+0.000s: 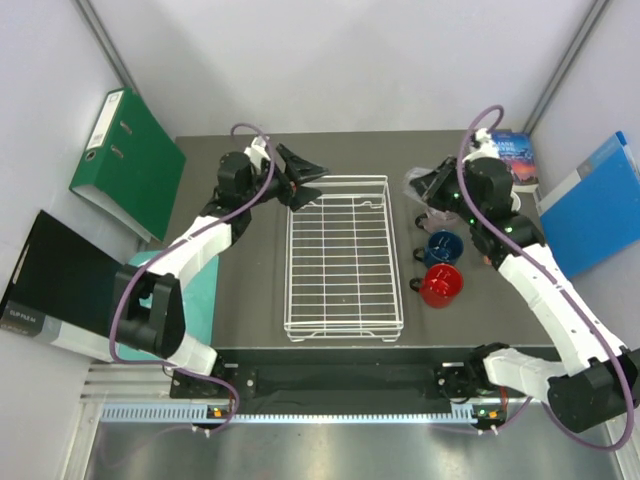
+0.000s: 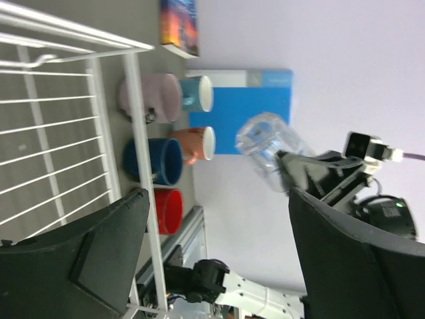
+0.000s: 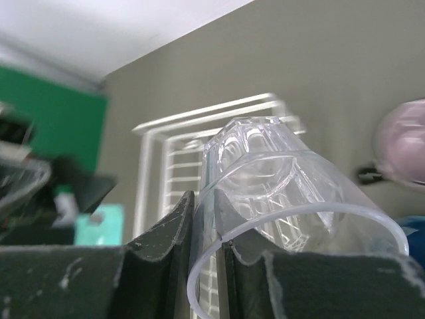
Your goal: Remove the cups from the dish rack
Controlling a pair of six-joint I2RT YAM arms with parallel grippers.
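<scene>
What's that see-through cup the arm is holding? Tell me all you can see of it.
The clear tumbler looks like glass, with a faceted base and a smooth rim. It hangs tilted in the air, right of the dish rack, its wall pinched at the rim by the right gripper. Nothing else touches it.

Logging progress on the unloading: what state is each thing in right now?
Dish rack, empty.
Glass, tilted in the air, held by its rim.
Right hand, shut on the glass.
Left hand, open, empty.
Red mug, upright on the table.
Dark blue mug, upright on the table.
Pink mug, on the table.
Light blue mug, upright on the table.
Orange mug, upright on the table.
</scene>
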